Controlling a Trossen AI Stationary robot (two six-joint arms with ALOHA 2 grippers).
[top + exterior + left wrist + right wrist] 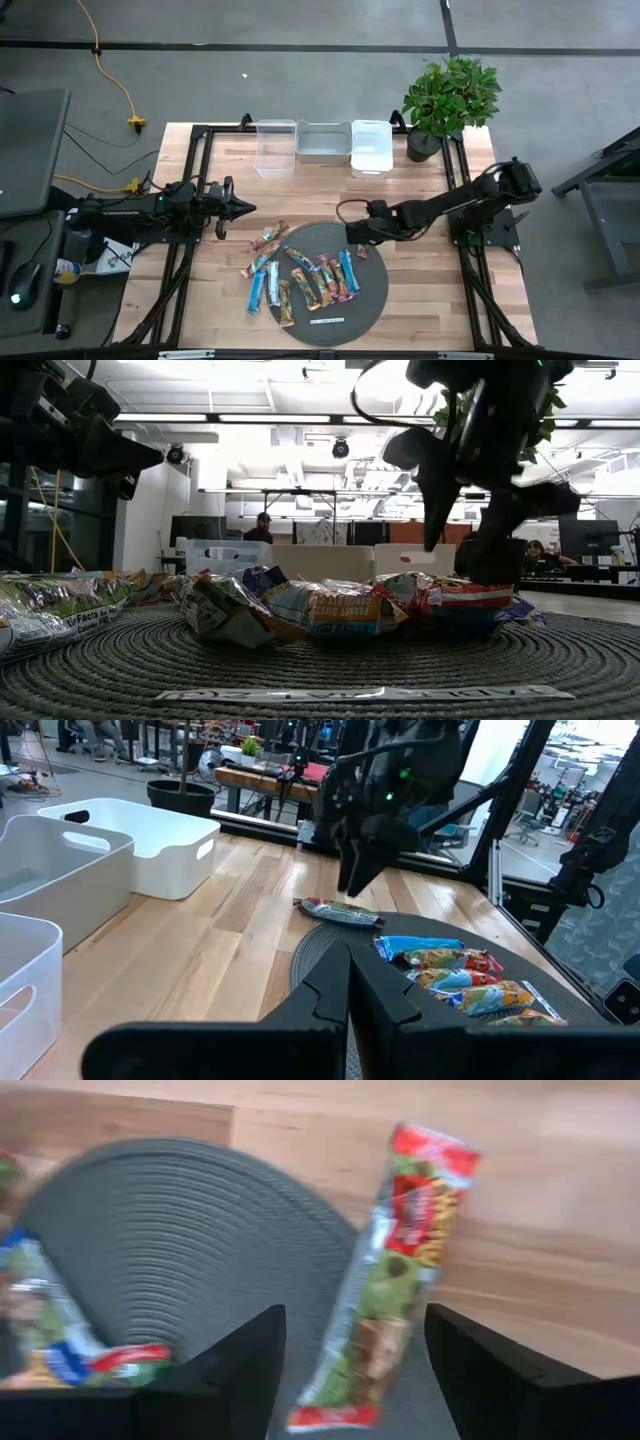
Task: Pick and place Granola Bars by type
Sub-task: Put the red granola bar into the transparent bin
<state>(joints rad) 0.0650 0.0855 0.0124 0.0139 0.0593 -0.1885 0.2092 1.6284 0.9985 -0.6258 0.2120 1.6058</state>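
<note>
Several granola bars in blue, red and brown-green wrappers lie on a round dark mat and on the wood just left of it. One red-and-green bar lies apart, flat across the mat's far right rim. My right gripper hangs open over this bar, pointing steeply down, one finger on either side and clear of it. My left gripper waits shut and level at the table's left side.
Three bins stand along the far edge: a clear one, a grey one and a white one. A potted plant stands at the far right corner. A thin white label strip lies on the mat's near part.
</note>
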